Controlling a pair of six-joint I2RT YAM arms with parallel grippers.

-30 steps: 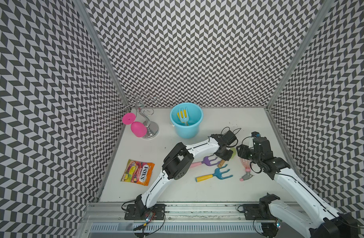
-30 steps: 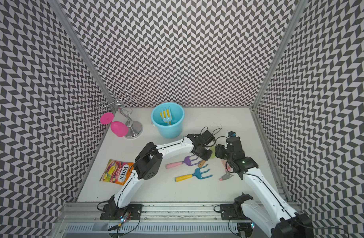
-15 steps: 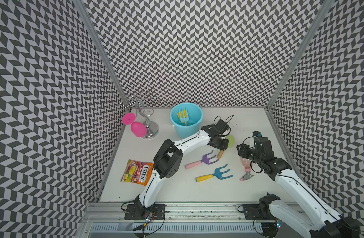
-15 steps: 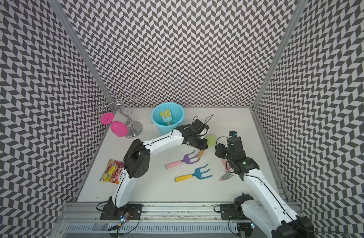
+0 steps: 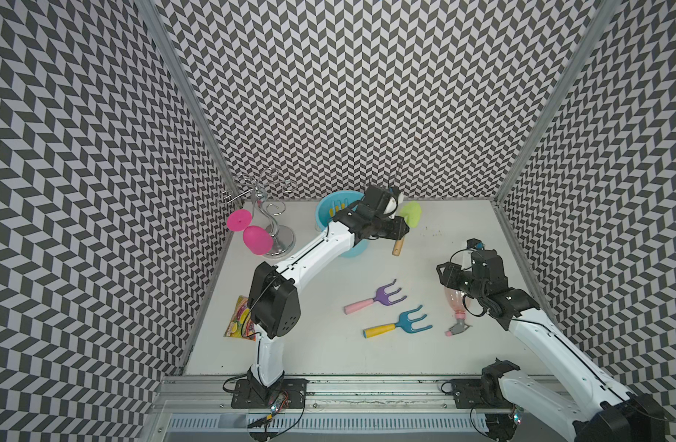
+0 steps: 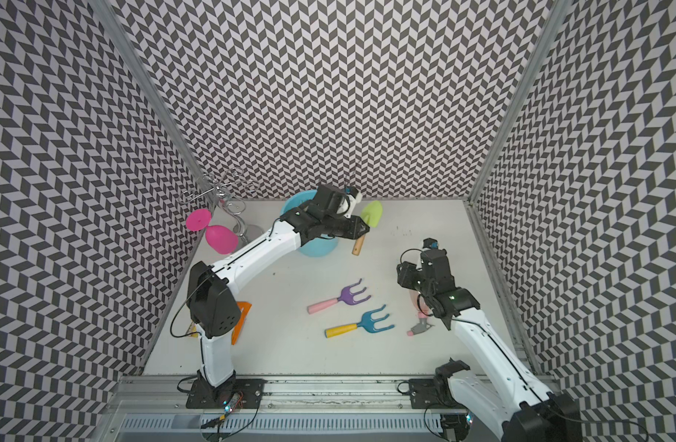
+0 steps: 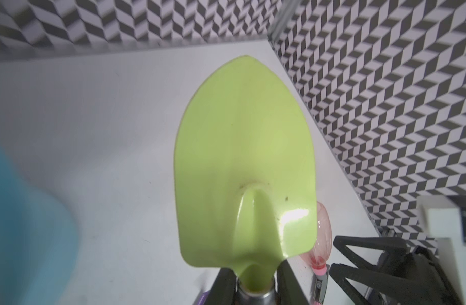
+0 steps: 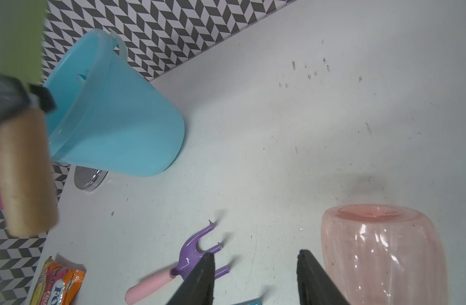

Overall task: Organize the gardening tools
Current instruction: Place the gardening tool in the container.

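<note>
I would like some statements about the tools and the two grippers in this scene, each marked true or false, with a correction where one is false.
1. The left gripper holds the green trowel. True.
2. A yellow tool is in the blue bucket. True.
3. The purple fork is also in the blue bucket. False: it lies on the table, next to the blue fork.
4. The spray bottle stands upright. False: it lies on its side on the table.
5. The right gripper is open and holds nothing. True.
</note>
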